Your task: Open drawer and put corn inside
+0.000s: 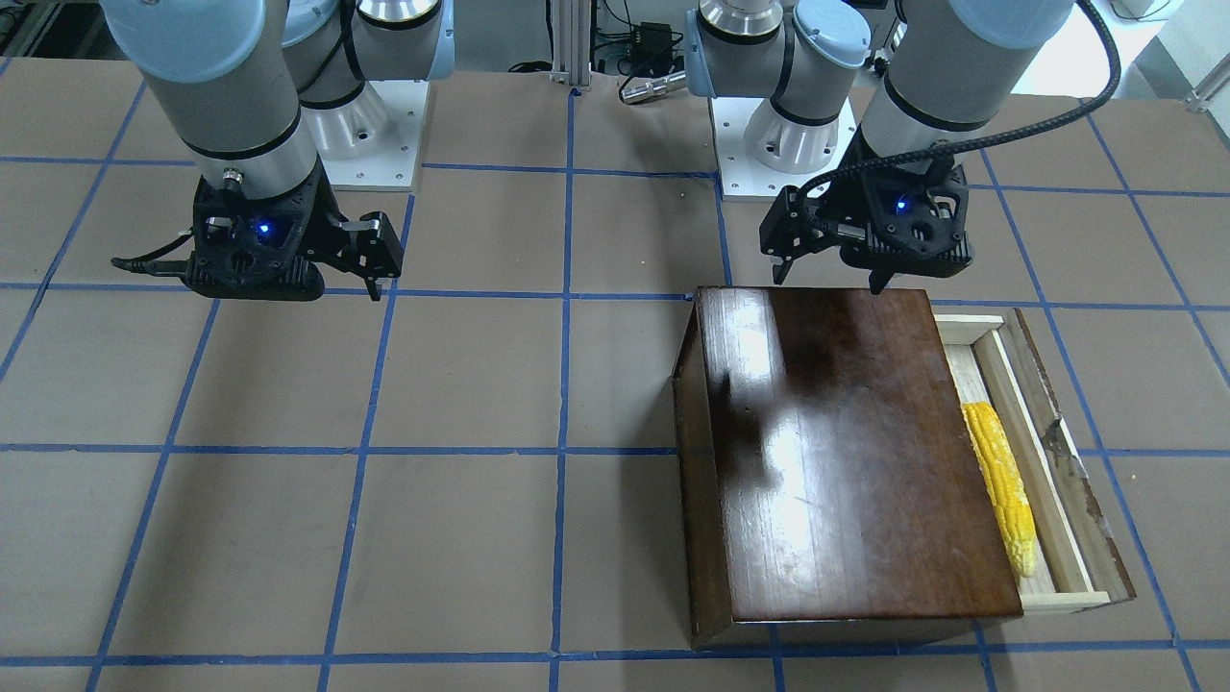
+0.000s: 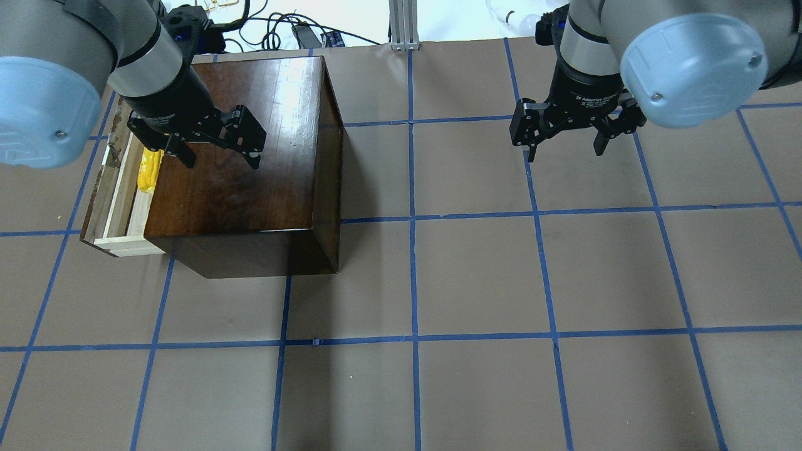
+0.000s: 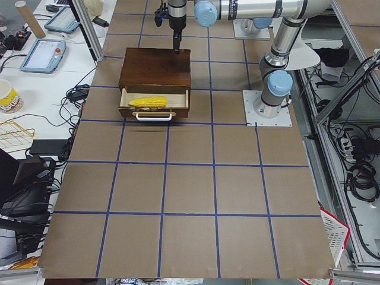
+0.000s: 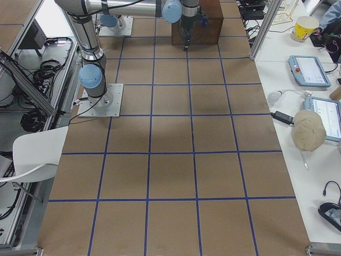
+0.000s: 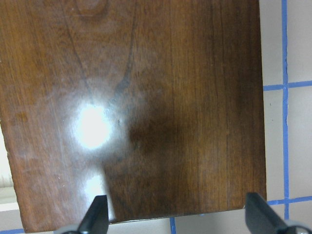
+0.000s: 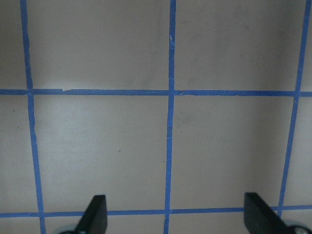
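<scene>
The corn (image 1: 999, 485) lies inside the drawer (image 1: 1040, 461), lengthwise along the pale tray, close beside the edge of the cabinet (image 1: 846, 452) and with its paler tip towards the tray's end wall. By this layout the task's main work looks done, and the step in hand is probably just getting the arm clear. The left pincer (image 2: 223, 160) hangs over the cabinet's top with its jaws spread wide and nothing between them. The right pincer (image 2: 565, 153), just as wide and empty, hangs over bare table (image 1: 461, 384) well apart from the cabinet. To clear out well, the left arm should rise straight up before swinging away, so that no fingertip scrapes the lid or catches the pulled-out tray and shifts it. The cob seems to sit low enough not to foul the opening, though its height against the cabinet's edge cannot be judged here. The cabinet is a plain box of dark brown wood, glossy enough to throw back the lamp as a white glare, its grain running along its length. The drawer is shallow, of raw pale wood, with a dark front panel chipped along its edge and a light handle (image 3: 154, 117). The cob is yellow, kernel-bumped and tapered.
</scene>
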You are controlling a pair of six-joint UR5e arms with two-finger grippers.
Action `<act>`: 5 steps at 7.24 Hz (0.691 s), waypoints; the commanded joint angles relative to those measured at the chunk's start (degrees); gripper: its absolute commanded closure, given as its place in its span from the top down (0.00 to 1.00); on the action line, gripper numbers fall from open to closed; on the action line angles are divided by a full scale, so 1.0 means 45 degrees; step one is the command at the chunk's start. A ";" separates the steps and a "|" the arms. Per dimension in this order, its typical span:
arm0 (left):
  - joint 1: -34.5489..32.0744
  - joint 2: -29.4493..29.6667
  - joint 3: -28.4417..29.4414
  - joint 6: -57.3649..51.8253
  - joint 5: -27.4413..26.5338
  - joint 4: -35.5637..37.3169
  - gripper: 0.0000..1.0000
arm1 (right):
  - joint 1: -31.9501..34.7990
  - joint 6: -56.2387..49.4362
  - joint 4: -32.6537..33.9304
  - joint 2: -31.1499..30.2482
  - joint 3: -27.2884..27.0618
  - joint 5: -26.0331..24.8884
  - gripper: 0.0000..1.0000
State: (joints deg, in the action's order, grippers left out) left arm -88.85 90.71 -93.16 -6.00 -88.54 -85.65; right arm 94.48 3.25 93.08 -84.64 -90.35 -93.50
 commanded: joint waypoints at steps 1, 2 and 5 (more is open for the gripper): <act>0.0056 -0.0060 0.0057 -0.0015 0.0027 -0.0029 1.00 | 0.0000 0.0000 0.0000 0.0000 0.0000 -0.0003 1.00; 0.0095 -0.0079 0.0038 -0.0015 0.0027 -0.0067 1.00 | 0.0000 0.0000 0.0000 0.0000 0.0000 -0.0003 1.00; 0.0095 -0.0079 0.0057 -0.0015 0.0027 -0.0106 1.00 | 0.0000 0.0000 0.0000 0.0000 0.0000 -0.0003 1.00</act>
State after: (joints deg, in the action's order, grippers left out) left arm -88.43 90.42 -92.91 -6.06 -88.36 -85.95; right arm 94.48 3.25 93.08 -84.64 -90.35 -93.52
